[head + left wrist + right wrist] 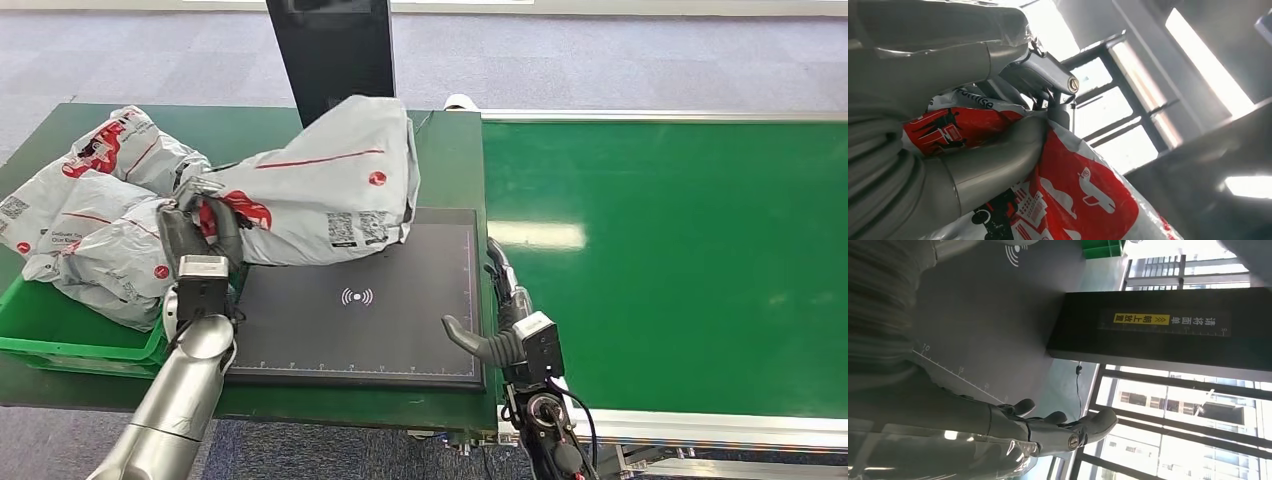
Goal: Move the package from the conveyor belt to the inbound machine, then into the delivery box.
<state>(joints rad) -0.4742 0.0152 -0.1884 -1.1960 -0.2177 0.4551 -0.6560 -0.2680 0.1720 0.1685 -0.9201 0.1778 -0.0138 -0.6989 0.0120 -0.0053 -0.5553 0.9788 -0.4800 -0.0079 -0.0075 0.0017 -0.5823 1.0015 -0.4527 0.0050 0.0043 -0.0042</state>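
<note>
Left hand (197, 232) grips the package (320, 185) by its red-printed end, fingers wrapped tight around bunched plastic; right hand (497, 318) is empty, fingers loosely apart.

Held up off the bench (440, 160), the package hangs between the green delivery box (60, 338) and the dark inbound machine pad (400, 300), its far end over the pad's back edge near the black upright panel (335, 55). It is a grey, crumpled plastic mailer with a thin red line, a small red round logo and printed codes near its lower edge. Other grey mailers (80, 200) lie heaped in the box. Right hand hovers at the pad's corner beside the green conveyor belt (680, 250).
</note>
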